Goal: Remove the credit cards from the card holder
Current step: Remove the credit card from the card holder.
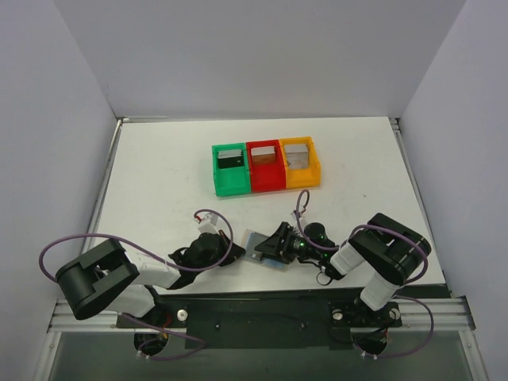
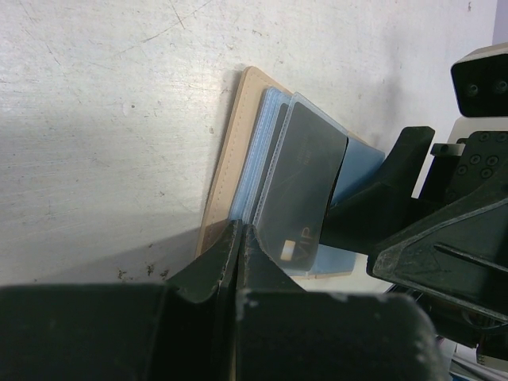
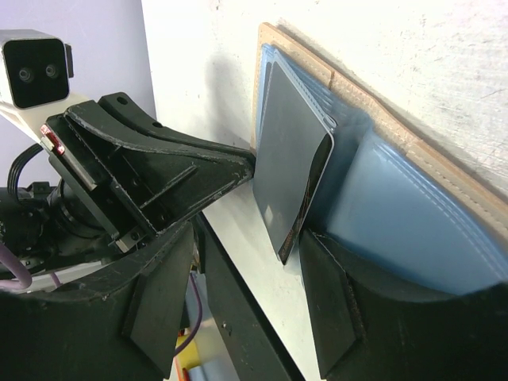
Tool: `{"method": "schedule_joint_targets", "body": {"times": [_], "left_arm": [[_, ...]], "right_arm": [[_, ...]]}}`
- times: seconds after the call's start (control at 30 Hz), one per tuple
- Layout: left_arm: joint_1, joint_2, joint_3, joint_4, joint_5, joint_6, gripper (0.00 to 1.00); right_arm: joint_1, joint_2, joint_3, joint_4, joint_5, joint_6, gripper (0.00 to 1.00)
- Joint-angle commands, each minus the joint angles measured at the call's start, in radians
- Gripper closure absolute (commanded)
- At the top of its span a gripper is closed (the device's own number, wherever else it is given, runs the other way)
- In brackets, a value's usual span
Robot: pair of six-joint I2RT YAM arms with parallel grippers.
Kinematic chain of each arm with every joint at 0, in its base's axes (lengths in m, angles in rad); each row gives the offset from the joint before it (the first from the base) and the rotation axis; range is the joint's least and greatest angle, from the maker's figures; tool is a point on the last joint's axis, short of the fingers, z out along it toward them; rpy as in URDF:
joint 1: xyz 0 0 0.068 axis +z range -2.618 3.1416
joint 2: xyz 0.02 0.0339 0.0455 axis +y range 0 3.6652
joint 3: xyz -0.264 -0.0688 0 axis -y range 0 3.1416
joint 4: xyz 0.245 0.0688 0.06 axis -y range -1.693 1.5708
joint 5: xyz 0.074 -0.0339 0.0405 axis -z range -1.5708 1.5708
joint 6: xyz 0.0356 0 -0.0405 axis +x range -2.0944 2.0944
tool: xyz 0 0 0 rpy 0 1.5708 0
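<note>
Card holder (image 2: 226, 171) showed a tan, stitched, leather-like border and bluish translucent plastic pockets — smooth. Credit card (image 2: 305, 178) appeared dark, satin-finished. Table (image 2: 103, 119) was white, matt — scuffed.

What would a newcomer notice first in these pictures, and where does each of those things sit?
The bright row of green bin, red bin and orange bin at mid-table catches the eye first, each holding a small card. Next, near the front edge, the left gripper and right gripper meet at the tan card holder, where a dark card sticks partly out of a blue pocket.
</note>
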Motion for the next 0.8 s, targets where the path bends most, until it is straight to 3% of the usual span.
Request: {"method": "schedule_joint_targets", "body": {"times": [0.0,0.77], "left_arm": [[-0.022,0.035,0.0,-0.079,0.026,0.019,1.0],[-0.024,0.04,0.005,-0.073,0.028,0.025,1.0]], "right_arm": [[0.012,-0.019,0.024,0.174,0.009,-0.009,0.48],[0.011,-0.079,0.02,0.133,0.023,-0.035,0.49]]}}
